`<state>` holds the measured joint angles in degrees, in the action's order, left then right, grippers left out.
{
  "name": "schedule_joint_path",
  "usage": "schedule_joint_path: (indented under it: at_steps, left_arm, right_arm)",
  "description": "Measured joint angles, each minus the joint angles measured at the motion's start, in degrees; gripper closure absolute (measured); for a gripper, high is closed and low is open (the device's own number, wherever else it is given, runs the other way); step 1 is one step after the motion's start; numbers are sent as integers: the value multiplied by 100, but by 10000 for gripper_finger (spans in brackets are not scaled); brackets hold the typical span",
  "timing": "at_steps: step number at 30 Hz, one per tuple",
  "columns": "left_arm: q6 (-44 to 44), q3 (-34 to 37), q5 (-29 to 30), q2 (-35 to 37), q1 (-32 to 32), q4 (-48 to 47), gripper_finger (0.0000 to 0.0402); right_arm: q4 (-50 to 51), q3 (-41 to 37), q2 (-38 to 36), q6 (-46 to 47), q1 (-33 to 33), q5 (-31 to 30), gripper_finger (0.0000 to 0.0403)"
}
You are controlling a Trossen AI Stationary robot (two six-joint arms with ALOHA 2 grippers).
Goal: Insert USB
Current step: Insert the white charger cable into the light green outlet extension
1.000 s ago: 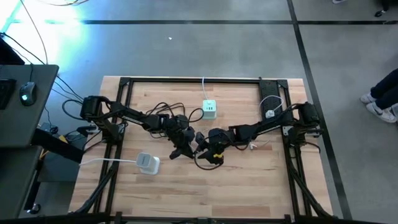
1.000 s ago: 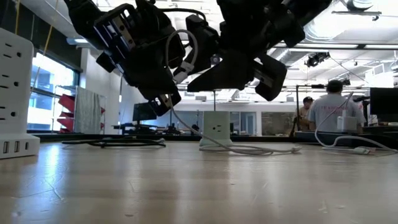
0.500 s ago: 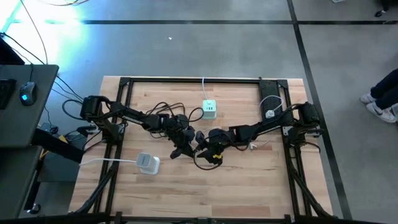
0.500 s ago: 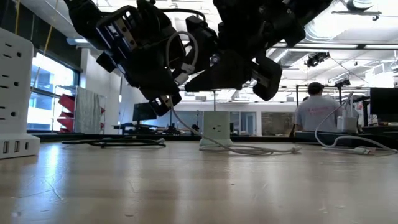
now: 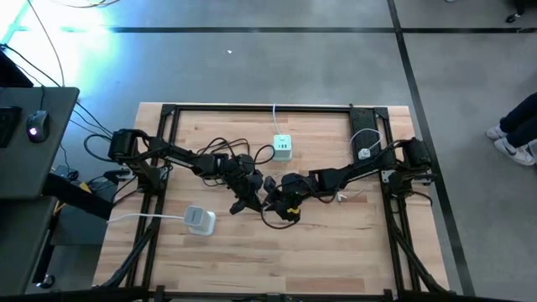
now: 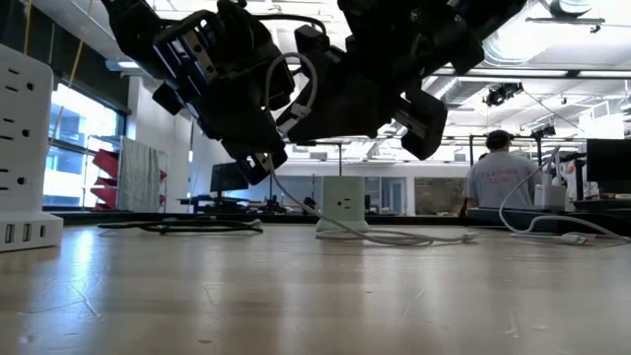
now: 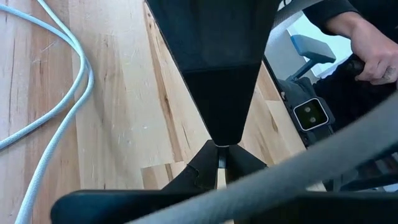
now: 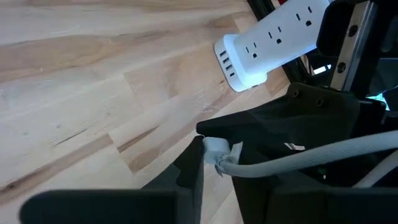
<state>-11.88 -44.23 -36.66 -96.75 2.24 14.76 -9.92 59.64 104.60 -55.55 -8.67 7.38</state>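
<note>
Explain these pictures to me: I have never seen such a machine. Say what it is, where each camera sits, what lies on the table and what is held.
Two dark robot arms work at a wooden table. One camera looks straight down, one sits at table-top height, and one rides on each wrist. The left gripper and right gripper meet over the middle. On the table lie a white power strip, a white cube socket and loose cables. The right wrist view shows its gripper closed on a white USB plug with its cable. The left gripper is shut; what it holds is unclear. A person stands beyond.

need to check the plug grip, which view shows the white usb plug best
The right wrist view: the white usb plug sits between the right gripper fingers. High view hides it under the arms; low view shows it only small; left wrist view misses it.
</note>
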Motion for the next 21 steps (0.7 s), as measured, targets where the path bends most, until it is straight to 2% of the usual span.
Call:
schedule_joint_path:
  at_steps: [5,9,13,21]
  left_arm:
    - [-1,0,125,0,-4,-8,400]
    - [4,2,190,0,11,-39,385]
    - [51,2,328,16,62,-301,368]
    - [329,2,1824,17,-25,-1159,363]
  right_arm:
    - [68,0,0,156,2,-9,372]
    - [136,0,-2,836,2,-107,374]
    - [671,-3,-114,1435,81,-151,376]
    - [2331,-9,-849,2537,536,-660,400]
